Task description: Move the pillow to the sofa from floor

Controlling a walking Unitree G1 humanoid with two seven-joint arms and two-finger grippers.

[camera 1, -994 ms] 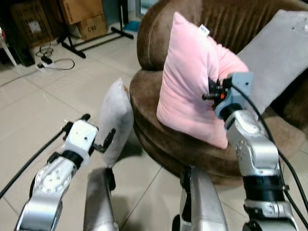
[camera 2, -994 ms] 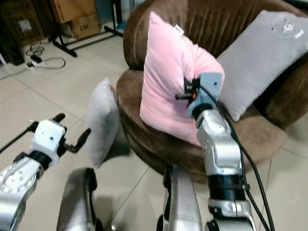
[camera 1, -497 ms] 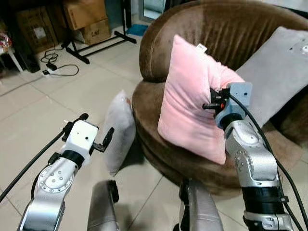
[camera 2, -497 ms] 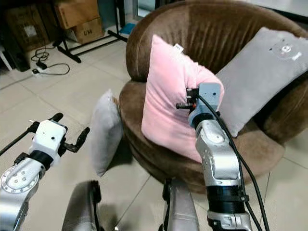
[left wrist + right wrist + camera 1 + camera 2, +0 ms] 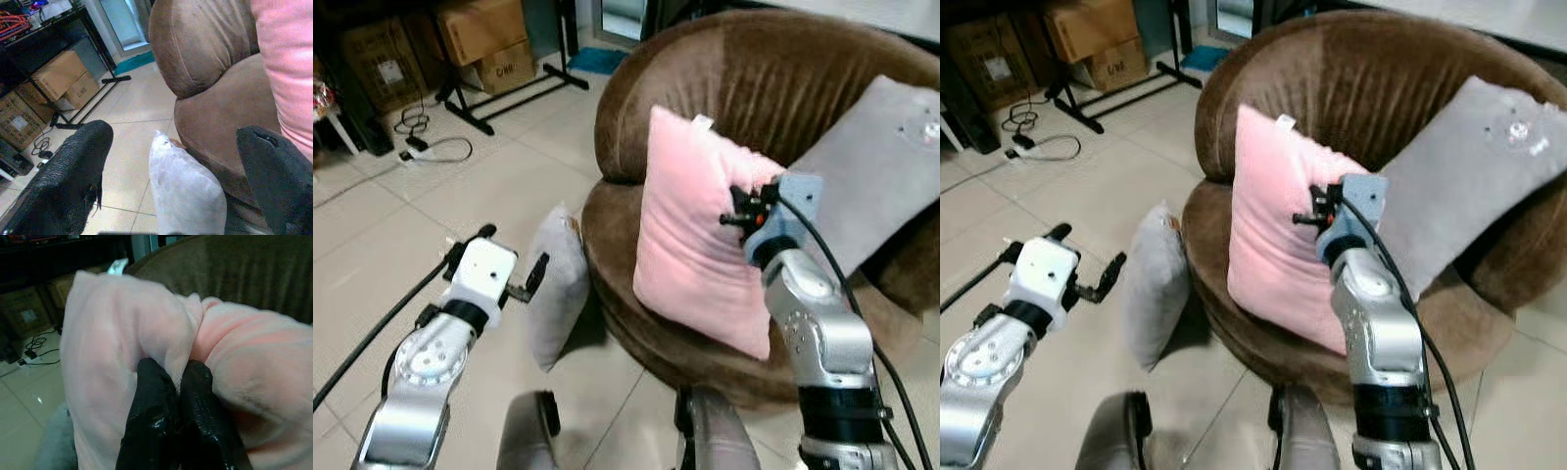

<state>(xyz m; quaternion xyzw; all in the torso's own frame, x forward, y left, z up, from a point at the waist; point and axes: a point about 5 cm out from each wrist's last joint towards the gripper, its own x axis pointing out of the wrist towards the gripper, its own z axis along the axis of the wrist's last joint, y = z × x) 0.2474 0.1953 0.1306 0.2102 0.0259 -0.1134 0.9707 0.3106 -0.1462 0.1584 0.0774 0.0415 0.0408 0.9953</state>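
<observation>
A pink pillow (image 5: 690,240) stands upright on the seat of the round brown sofa (image 5: 773,69). My right gripper (image 5: 168,377) is shut on a bunched fold at the pillow's right edge (image 5: 749,201). A light grey pillow (image 5: 553,294) leans on the floor against the sofa's front. My left gripper (image 5: 514,274) is open just left of that grey pillow, not touching it; its two fingertips (image 5: 73,171) frame the pillow (image 5: 188,191) in the left wrist view.
A larger grey cushion (image 5: 876,166) leans on the sofa's back at the right. Cardboard boxes (image 5: 484,39), a black stand's legs (image 5: 509,93) and a power strip with cables (image 5: 426,147) lie at the far left on the tiled floor.
The camera has drawn back and tilted up, showing more of the sofa. The pink pillow is now a little higher. The right gripper still holds it.
</observation>
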